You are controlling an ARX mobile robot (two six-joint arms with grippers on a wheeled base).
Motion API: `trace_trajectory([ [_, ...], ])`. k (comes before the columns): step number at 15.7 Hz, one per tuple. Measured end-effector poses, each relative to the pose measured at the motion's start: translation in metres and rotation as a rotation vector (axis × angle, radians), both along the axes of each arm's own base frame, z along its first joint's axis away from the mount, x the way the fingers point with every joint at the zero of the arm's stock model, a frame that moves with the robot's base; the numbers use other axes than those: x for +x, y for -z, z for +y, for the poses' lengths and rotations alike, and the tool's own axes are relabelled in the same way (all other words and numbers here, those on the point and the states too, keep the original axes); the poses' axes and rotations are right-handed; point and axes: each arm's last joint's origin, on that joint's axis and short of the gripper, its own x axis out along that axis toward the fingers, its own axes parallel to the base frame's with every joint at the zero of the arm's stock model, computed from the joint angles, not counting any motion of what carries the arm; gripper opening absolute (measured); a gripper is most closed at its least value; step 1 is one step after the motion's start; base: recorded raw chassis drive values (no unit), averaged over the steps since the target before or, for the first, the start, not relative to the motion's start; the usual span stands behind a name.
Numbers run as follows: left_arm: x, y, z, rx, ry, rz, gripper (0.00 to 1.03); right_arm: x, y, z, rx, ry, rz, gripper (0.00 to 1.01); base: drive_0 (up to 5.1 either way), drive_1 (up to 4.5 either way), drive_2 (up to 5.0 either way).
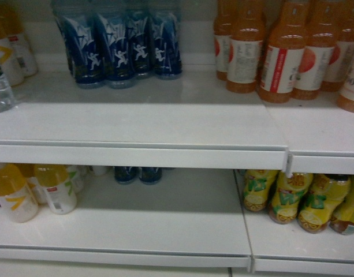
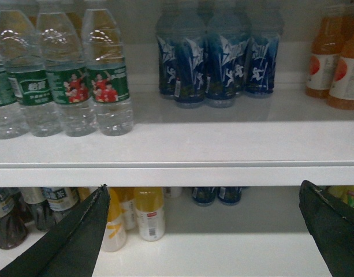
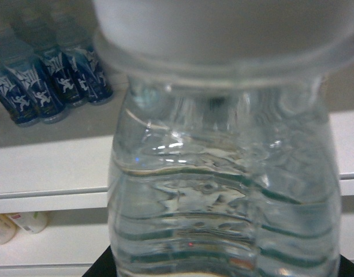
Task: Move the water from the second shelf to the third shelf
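Note:
A clear ribbed water bottle [image 3: 223,190] fills the right wrist view, its white cap at the top edge. It stands between the dark jaws of my right gripper [image 3: 223,270], which only show as corners at the bottom. Four more water bottles [image 2: 107,86] with green labels stand at the left of the upper shelf [image 2: 223,144] in the left wrist view. One of them shows at the left edge of the head view as a water bottle [image 1: 0,86]. My left gripper [image 2: 202,231] is open and holds nothing, in front of the lower shelf [image 2: 234,254]. Neither gripper shows in the head view.
Blue drink bottles [image 1: 122,49] stand mid-back on the upper shelf [image 1: 142,124], orange drinks [image 1: 283,52] at its right. On the lower shelf [image 1: 136,231] are yellow-and-white bottles [image 1: 52,187] left, yellow tea bottles [image 1: 304,199] right, blue bottles [image 1: 137,174] behind.

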Motion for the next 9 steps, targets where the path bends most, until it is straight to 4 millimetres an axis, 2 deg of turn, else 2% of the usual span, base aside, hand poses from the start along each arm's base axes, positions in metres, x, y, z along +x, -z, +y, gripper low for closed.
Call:
trace_trajectory([
  [9, 0.0000, 0.0000, 0.0000, 0.000, 0.000, 0.000, 0.98, 0.0002, 0.0001, 0.0003, 0.001, -0.006, 0.001, 0.43, -5.1, 2.37, 2.4],
])
